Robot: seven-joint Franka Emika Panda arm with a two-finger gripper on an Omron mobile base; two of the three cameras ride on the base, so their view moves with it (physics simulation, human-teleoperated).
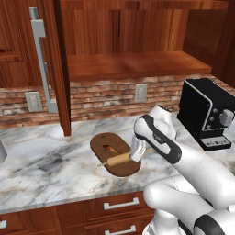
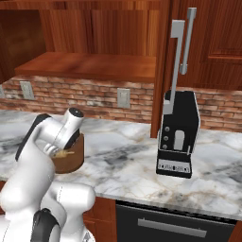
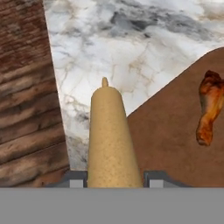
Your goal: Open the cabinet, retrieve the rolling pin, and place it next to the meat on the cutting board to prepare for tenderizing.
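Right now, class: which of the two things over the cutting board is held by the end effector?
The rolling pin, the tan cylinder between the end effector fingers; the meat lies free beside it.

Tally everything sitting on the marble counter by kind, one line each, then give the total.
Cutting board: 1
Meat, on the board: 1
Rolling pin, between the gripper fingers, low over the board's edge: 1
Coffee machine: 1
Grey object, at the counter's far left edge: 1
Total: 5
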